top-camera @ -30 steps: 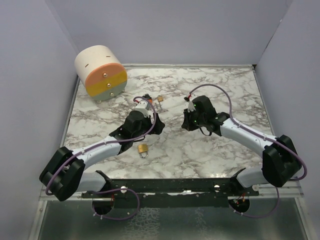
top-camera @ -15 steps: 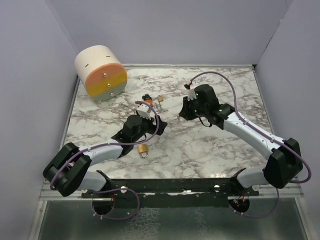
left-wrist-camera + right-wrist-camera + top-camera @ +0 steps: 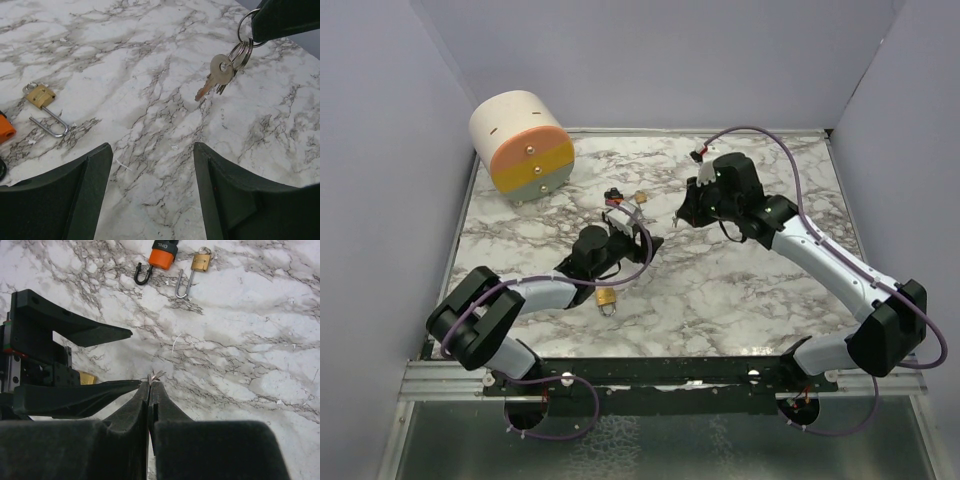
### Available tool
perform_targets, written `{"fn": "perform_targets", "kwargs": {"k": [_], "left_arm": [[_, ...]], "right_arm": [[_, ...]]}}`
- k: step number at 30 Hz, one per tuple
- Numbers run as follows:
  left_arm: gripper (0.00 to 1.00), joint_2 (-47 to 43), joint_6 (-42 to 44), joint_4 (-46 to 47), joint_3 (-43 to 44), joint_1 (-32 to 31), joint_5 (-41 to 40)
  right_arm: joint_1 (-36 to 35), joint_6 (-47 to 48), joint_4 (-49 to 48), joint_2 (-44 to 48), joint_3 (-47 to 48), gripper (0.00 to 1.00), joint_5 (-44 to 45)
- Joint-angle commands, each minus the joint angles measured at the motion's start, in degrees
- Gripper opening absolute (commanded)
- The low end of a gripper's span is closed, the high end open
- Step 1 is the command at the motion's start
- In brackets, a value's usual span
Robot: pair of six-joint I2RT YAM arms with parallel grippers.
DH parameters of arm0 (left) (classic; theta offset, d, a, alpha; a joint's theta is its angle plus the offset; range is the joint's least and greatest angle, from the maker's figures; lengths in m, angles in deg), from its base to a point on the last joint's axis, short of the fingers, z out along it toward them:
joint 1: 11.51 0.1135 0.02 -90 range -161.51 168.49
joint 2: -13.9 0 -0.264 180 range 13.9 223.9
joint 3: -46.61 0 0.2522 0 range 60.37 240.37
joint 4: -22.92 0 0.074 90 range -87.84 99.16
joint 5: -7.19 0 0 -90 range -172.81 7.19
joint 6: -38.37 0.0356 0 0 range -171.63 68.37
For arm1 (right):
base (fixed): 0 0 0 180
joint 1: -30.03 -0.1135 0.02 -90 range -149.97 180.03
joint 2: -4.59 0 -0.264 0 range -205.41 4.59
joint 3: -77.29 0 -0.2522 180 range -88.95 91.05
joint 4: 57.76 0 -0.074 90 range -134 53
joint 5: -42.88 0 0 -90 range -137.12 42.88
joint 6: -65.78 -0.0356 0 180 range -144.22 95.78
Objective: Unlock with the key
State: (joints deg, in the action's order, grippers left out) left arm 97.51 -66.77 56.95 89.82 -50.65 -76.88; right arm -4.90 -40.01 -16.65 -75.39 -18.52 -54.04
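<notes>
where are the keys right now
The keys hang above the table from the shut right gripper, upper right in the left wrist view, ahead of the open left gripper.

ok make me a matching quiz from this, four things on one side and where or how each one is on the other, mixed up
Things
1. key bunch
2. orange lock
3. left gripper
4. round drawer box

Places or states
A. jaws open, nothing between them
B. at the far left corner of the marble table
C. hanging in the air from the right gripper, jaws shut
D. lying flat beside a small brass padlock

Pairs: 1-C, 2-D, 3-A, 4-B
</notes>
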Motion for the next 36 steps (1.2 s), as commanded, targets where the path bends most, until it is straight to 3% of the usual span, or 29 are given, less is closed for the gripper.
{"fn": "perform_targets", "kwargs": {"k": [1,4,8,19,24,36], "left_arm": [[0.68,2.29,5.32,7.01,2.45,-0.7,2.4],[0.67,3.62,7.0,10.25,2.66,-1.1,1.9],[0.58,5.77,8.56,13.77,3.54,-1.33,2.93],[0.58,10.14,11.33,23.76,3.16,-2.73,4.35],[0.56,11.5,11.62,25.41,3.59,-3.07,4.44],[0.43,13.08,12.71,27.57,4.46,-3.92,2.84]], "right_arm": [[-0.17,-0.16,1.86,-0.47,3.18,0.01,-0.56],[-0.13,-0.29,2.26,-1.27,4.44,0.01,-1.13],[-0.13,-0.49,2.62,-1.83,5.6,0.01,-1.92],[-0.13,-1.3,2.97,-1.85,6.35,0.01,-3.31],[-0.13,-1.88,3.16,-1.76,6.58,0.01,-3.51],[-0.13,-2.51,3.76,-1.17,6.56,0.01,-3.72]]}}
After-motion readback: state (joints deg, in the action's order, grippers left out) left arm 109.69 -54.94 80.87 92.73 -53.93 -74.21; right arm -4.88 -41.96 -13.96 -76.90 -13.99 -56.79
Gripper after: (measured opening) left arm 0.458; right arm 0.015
